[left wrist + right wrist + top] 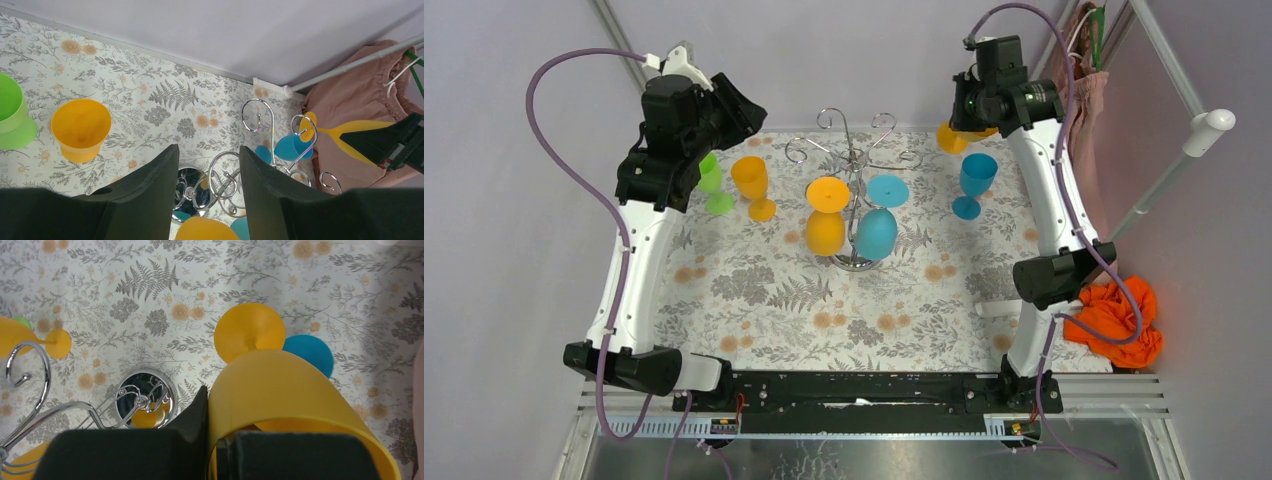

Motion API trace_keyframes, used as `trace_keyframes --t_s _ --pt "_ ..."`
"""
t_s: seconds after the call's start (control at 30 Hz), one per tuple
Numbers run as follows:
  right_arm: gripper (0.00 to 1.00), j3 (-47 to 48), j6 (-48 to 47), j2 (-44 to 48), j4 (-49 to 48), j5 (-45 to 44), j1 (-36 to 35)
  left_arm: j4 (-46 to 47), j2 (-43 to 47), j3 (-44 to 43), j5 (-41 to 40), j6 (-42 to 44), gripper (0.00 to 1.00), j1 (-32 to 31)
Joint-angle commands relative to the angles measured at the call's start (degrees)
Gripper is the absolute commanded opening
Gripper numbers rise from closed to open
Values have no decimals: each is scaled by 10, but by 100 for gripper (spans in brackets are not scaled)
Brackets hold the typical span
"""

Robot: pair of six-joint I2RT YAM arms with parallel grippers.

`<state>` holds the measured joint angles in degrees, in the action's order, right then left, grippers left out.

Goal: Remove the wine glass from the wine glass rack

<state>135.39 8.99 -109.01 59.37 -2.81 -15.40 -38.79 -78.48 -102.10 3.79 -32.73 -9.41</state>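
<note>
The silver wire wine glass rack stands mid-table. An orange wine glass and a blue wine glass hang upside down from it. My right gripper, back right of the rack, is shut on the rim of another orange wine glass, one finger outside, one inside; the glass is off the rack, above the table. My left gripper is open and empty, high at the back left, with the rack's scroll arms seen between its fingers.
An orange glass and a green glass stand at the back left, a blue glass at the back right. A pink cloth hangs beyond the right arm. An orange cloth lies off the table's right edge.
</note>
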Motion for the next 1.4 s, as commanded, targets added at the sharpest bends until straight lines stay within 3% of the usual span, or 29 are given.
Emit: trace_keyframes --t_s 0.0,0.27,0.9,1.37 --pt "0 24 -23 -43 15 42 -20 6 6 11 -9 15 55 -4" --pt "0 55 -30 -121 49 51 -43 6 17 20 -20 27 58 -4" --pt "0 -146 -40 -134 -6 49 -50 17 30 43 -12 26 59 -4" --pt "0 -178 -32 -142 -70 -5 -62 43 34 71 -6 22 59 -4"
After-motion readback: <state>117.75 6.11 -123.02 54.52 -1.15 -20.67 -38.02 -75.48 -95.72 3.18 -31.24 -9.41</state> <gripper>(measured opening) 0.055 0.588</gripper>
